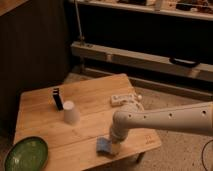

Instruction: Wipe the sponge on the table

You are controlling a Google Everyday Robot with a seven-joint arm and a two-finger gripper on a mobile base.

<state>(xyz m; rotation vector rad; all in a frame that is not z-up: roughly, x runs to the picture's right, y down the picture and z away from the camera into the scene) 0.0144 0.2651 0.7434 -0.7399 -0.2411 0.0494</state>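
Note:
The blue sponge lies flat on the light wooden table, near its front edge. My gripper is at the end of the white arm that reaches in from the right. It presses down at the sponge's right side, and the wrist hides its fingers.
A white cup stands upside down left of centre, with a small black upright block behind it. A green plate sits at the front left corner. A white flat object lies at the right side. Dark shelving stands behind.

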